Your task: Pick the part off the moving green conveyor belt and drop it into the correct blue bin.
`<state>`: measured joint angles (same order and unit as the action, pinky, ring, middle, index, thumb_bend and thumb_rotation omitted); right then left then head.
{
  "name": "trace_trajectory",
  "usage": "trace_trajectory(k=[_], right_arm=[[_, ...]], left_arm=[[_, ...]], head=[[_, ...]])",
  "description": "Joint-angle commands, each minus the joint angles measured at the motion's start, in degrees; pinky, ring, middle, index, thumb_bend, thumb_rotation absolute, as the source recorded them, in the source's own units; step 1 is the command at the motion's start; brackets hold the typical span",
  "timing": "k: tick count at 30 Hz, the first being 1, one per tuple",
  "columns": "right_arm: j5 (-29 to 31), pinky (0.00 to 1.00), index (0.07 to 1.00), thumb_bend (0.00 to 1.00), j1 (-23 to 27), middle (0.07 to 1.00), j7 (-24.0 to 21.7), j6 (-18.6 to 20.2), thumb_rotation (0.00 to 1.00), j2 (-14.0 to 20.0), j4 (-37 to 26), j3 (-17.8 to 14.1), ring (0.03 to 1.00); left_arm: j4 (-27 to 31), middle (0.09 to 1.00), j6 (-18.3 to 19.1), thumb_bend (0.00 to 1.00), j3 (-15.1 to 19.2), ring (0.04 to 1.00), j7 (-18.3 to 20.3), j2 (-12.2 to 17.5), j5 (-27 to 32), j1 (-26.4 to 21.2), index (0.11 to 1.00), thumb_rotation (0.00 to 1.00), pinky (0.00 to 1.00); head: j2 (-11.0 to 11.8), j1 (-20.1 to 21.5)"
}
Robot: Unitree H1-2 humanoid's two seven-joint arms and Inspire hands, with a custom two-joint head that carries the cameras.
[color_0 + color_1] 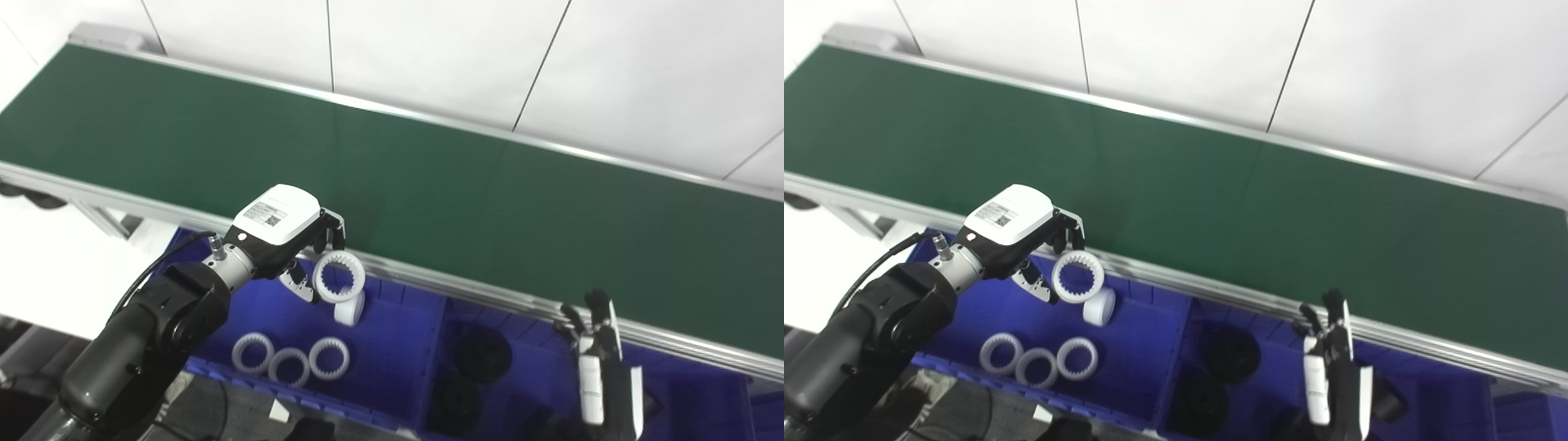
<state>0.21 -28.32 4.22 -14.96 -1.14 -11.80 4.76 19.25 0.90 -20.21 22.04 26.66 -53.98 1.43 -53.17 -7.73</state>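
Observation:
My left hand (293,236) is open on a white toothed ring (339,277), coming free of thumb and fingers. The ring is dropping into the left blue bin (392,343), just in front of the conveyor's near rail. The same ring shows in the right eye view (1078,277). The green conveyor belt (392,184) carries no part in view. My right hand (603,361) is open with fingers upright, low at the right, over the bins and below the belt's rail.
The left bin holds three white toothed rings (291,361) in a row and a white round part (350,307). The middle blue bin (542,373) holds black gear-like discs (484,352). White wall panels stand behind the belt.

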Motion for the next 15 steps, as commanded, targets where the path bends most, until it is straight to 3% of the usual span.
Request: trace_trajectory(k=[1,7,10,15], right_arm=[[0.7,0.80,0.980,0.69,0.2,0.971,-0.8,0.2,0.85,0.1,-1.8,-0.3,0.880],[0.6,0.80,0.982,0.70,-0.2,0.974,-1.1,1.6,0.85,-0.4,-2.9,-0.6,0.882],[0.5,0.80,0.982,0.69,-0.3,0.973,-1.1,1.9,0.85,-0.6,-3.3,-0.6,0.881],[0.3,0.80,0.974,0.70,-0.4,0.969,-1.2,2.1,0.84,-1.0,-3.6,-0.4,0.890]], left_arm=[[0.8,0.473,-0.9,0.52,0.6,0.439,-1.7,-0.5,-0.2,-0.4,0.498,0.00,0.62],[-0.4,0.478,-0.7,0.53,0.1,0.400,-0.2,-1.2,-1.5,0.1,0.490,0.00,0.64],[-1.0,0.477,-0.8,0.53,-0.5,0.386,1.1,-1.3,-1.7,0.0,0.490,0.00,0.59],[-2.9,0.481,-2.3,0.53,-1.3,0.440,0.2,-1.0,-2.1,0.0,0.489,0.00,0.63]], head=[[0.0,0.0],[-0.4,0.0],[-0.5,-0.1],[-0.5,0.4]])
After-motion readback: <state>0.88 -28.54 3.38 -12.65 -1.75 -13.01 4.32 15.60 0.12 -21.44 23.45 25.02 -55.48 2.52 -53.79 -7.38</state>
